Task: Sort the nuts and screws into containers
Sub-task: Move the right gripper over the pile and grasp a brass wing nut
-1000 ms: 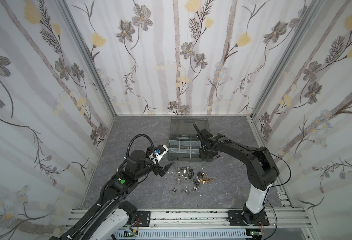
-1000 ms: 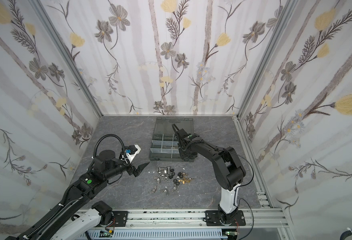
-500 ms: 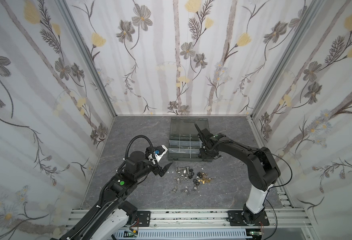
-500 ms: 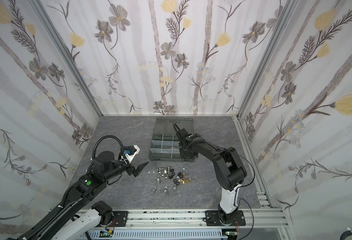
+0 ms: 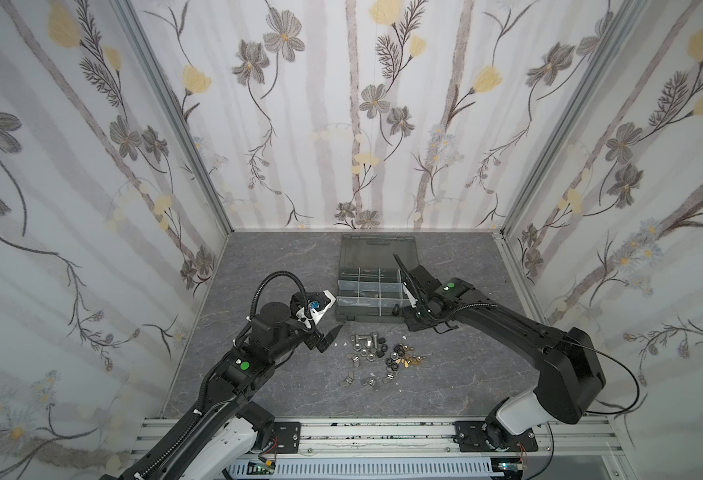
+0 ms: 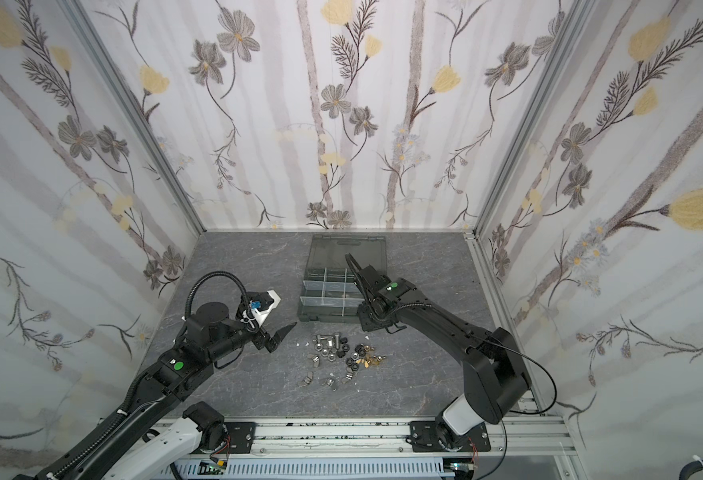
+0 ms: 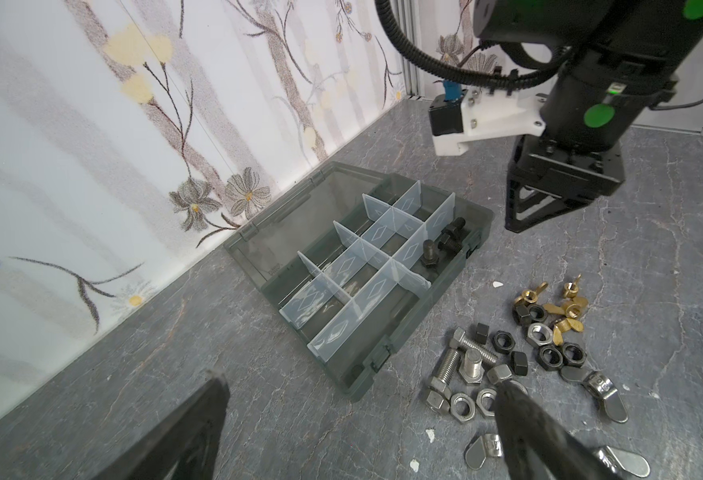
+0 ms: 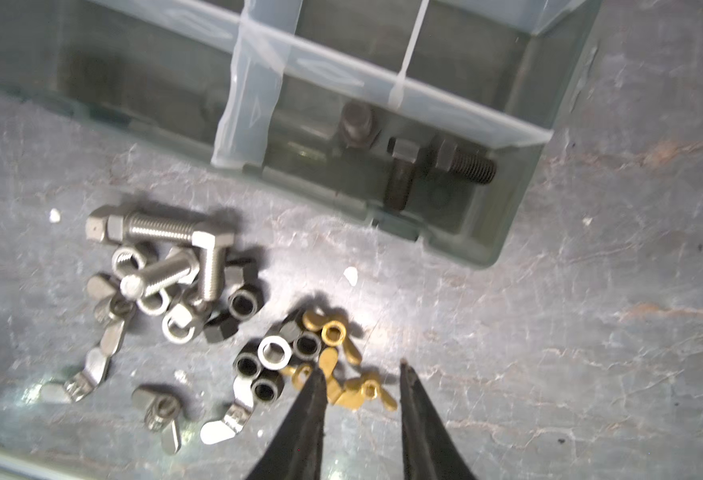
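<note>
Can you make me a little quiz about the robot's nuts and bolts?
1. True or false: the brass wing nuts lie inside the case.
2. What lies in the case compartment nearest the right gripper? A coins, B black bolts, C nothing.
3. Fill in: the right gripper holds ___.
Key: 1 false, they lie on the table; 2 B; 3 nothing, it is open.

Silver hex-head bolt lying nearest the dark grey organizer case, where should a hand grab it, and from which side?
Take the silver hex-head bolt by its head end, from above, probably with the open left hand. That end sticks out free on three sides; the threaded shank is crowded by silver nuts and another bolt's head.
</note>
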Controlling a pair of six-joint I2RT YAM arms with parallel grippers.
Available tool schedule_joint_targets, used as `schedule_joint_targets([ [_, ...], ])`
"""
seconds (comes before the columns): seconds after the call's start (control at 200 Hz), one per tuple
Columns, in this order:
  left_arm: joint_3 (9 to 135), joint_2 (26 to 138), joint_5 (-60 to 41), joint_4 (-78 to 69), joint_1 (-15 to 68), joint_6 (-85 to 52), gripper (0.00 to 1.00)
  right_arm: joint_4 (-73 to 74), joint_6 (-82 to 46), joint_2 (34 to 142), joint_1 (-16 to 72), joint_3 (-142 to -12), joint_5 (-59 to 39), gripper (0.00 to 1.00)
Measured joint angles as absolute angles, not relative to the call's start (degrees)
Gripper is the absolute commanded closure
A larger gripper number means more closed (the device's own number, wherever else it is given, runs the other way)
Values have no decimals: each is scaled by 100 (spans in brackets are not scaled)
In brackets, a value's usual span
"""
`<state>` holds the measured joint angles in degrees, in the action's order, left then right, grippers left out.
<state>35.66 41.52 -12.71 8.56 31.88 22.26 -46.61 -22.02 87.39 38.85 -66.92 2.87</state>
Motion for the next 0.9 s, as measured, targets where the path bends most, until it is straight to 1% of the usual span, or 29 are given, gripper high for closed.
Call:
schedule_joint_targets([
  [0.21,3448,4040,-1264,751,3194,2235,0,-4515,-2635,8490,4185,-5835,-67,70],
  [0.37,3437,4005,-1262,705,3205,2246,0,-4283,-2845,8444,4294,-5570,-209,71],
  [0.43,3433,3992,-1262,705,3205,2246,0,-4224,-2847,8493,4346,-5555,-266,74],
  [0.56,3361,3916,-1245,683,3205,2246,0,-4099,-2840,8768,4381,-5579,-261,75],
  [0.744,3334,3854,-1203,674,3210,2248,0,-4108,-2630,9312,4377,-5898,-169,74],
  [0.899,3308,3837,-1164,668,3212,2248,0,-4222,-2495,9524,4359,-6101,69,72],
])
